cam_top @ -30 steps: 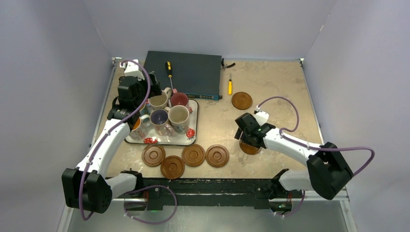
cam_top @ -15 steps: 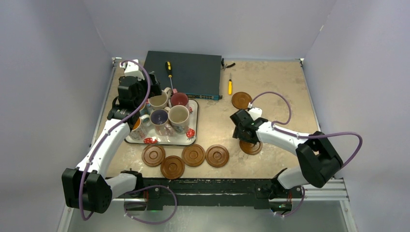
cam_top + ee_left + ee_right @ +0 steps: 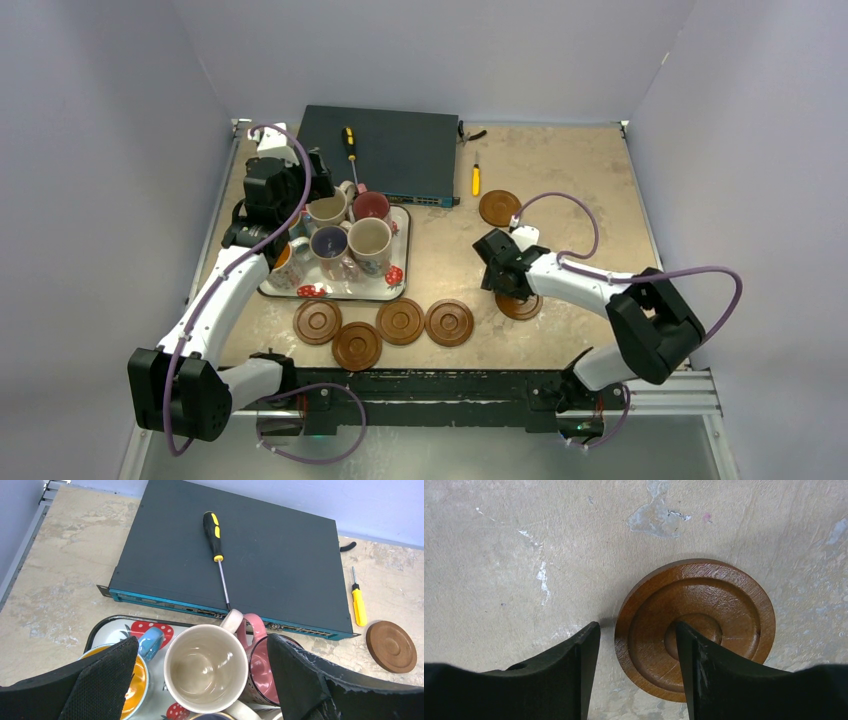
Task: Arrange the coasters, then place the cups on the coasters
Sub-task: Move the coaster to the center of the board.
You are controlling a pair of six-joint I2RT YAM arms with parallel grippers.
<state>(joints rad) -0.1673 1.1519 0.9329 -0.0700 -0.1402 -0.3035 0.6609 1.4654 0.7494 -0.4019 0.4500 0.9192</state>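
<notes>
Four coasters (image 3: 400,321) lie in a row near the front edge, and another coaster (image 3: 500,208) lies further back. My right gripper (image 3: 636,625) is low over the sixth coaster (image 3: 704,625). It is open: the left finger is on the table beside the rim and the right finger is over the disc's centre. The cups stand crowded on the strawberry tray (image 3: 398,285). My left gripper (image 3: 202,642) hangs wide open above a cream cup (image 3: 207,662), between a blue cup with an orange inside (image 3: 131,680) and a pink-inside cup (image 3: 260,665).
A dark network switch (image 3: 385,150) sits behind the tray with a black-and-yellow screwdriver (image 3: 349,140) lying on it. A small yellow screwdriver (image 3: 475,180) lies on the table near the far coaster. Grey walls close in the left, right and back.
My right gripper has shifted slightly left over its coaster and its jaws have narrowed. The coaster and the left arm have not moved.
</notes>
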